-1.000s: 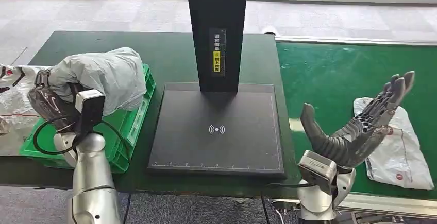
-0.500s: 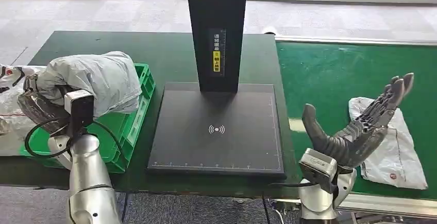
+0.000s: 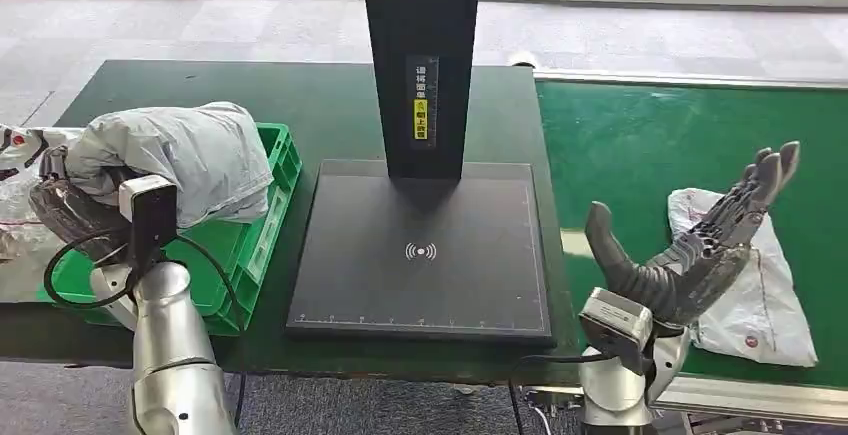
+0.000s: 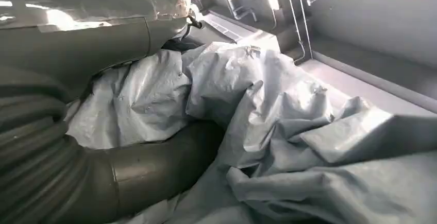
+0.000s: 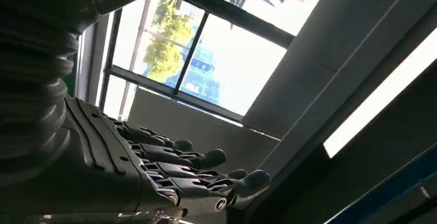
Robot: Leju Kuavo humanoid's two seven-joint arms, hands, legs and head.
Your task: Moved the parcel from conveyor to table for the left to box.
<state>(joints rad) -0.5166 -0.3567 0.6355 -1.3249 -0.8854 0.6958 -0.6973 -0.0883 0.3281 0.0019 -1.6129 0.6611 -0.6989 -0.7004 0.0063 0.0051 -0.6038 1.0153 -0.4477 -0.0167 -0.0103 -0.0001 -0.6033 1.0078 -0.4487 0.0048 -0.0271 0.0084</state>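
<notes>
Crumpled grey poly-mailer parcel, soft and wrinkled, gripped by left hand above the green slatted plastic crate on the dark table. Right hand spread, palm up, holding nothing, over the green felt conveyor beside a flat white mailer bag.

Daylight fills the head view evenly, coming from the 12 o'clock side, where the pale floor beyond the table is brightest; shadows there are soft and the picture is sharp. In the left wrist view, glare whitens the grey cover of the left hand at 11 o'clock, and the near crumpled grey parcel is slightly soft. In the right wrist view, the window is blown out, leaving the right hand dark against it.
</notes>
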